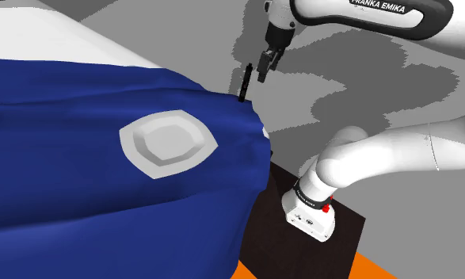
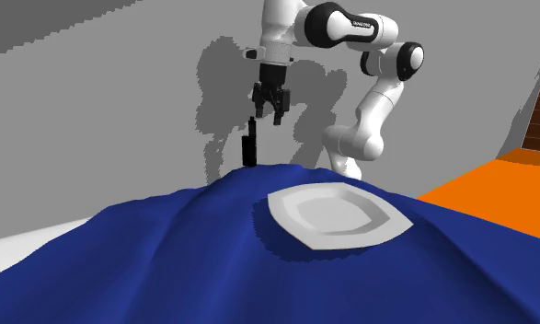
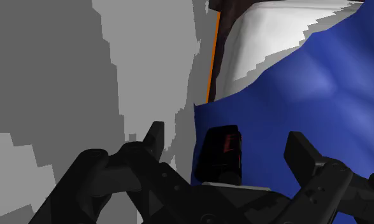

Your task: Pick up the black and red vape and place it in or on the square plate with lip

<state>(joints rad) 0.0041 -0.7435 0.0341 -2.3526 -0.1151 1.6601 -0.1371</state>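
A slim black vape with a red mark stands upright at the edge of the blue cover, also seen as the vape. My gripper hangs open just above and beside the vape's top, and the gripper touches nothing. In the wrist view the vape lies between the spread fingers, apart from both; the gripper holds nothing. A grey-white square plate with a lip rests on the cover toward the shoulder view's left of the vape; the plate sits nearer the second exterior camera.
The blue cover drapes a bed in humps and slopes down at its edges. A white sheet shows behind it. The black stand sits on an orange floor. Grey wall lies behind the arm; stairs at far right.
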